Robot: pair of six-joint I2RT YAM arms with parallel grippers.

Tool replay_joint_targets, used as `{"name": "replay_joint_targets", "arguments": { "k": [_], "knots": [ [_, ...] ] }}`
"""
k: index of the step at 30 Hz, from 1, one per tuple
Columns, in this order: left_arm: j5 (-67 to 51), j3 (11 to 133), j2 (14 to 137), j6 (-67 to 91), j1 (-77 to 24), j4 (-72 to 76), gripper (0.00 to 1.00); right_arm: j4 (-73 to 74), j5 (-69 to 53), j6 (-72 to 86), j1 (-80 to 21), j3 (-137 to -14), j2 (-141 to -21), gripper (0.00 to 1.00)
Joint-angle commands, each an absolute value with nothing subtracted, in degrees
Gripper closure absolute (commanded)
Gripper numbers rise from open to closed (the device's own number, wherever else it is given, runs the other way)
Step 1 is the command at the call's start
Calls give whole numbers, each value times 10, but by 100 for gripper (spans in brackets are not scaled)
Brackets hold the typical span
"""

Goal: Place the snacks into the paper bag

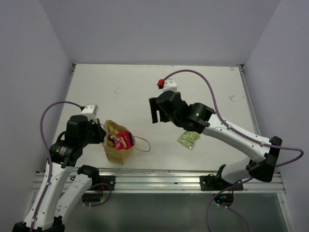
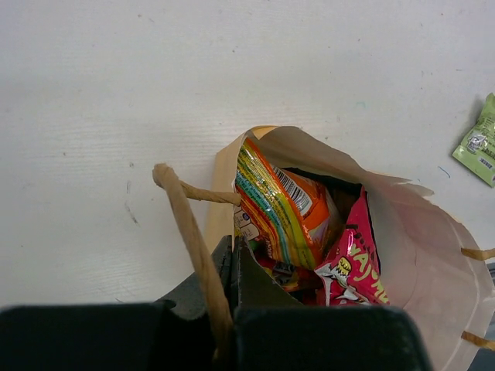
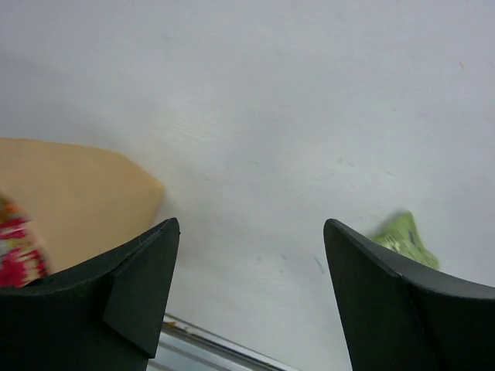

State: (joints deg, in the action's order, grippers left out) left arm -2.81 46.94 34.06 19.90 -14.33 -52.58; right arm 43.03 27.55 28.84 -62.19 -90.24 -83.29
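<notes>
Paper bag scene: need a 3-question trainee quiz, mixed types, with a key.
1. True or false: the pale green packet is inside the paper bag.
2. The right tool is: A) open and empty, B) shut on a packet, C) holding the bag's handle.
3. Which tool grips the bag's rim?

Key:
1. False; it lies outside the bag, on the table.
2. A.
3. The left tool.
</notes>
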Motion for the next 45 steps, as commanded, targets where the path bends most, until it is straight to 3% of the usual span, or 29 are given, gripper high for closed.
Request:
{"name": "replay_joint_targets", "arguments": {
  "k": [1, 6, 27, 31, 32, 34, 35, 38, 45],
  "knots": [
    [-39, 464, 343, 186, -148, -490, 100, 452, 287, 365, -566, -778, -827, 21],
    [-41, 462, 350, 186, -148, -488, 100, 425, 279, 391, -525, -671, -839, 21],
    [-41, 461, 365, 185, -148, -483, 100, 355, 235, 447, -410, -515, -931, 25],
    [-40, 461, 365, 185, -148, -483, 100, 334, 210, 442, -403, -497, -956, 43],
    [-39, 461, 364, 185, -148, -483, 100, 333, 208, 442, -403, -495, -962, 56],
    [-37, 461, 364, 185, -148, -483, 100, 333, 206, 440, -403, -491, -962, 69],
    [-37, 461, 364, 185, -148, -483, 100, 333, 206, 439, -403, -490, -955, 81],
    [-37, 460, 364, 185, -148, -483, 100, 349, 221, 433, -403, -508, -941, 100],
    [-38, 459, 364, 185, -148, -480, 100, 364, 151, 350, -443, -686, -838, 100]
  ]
}}
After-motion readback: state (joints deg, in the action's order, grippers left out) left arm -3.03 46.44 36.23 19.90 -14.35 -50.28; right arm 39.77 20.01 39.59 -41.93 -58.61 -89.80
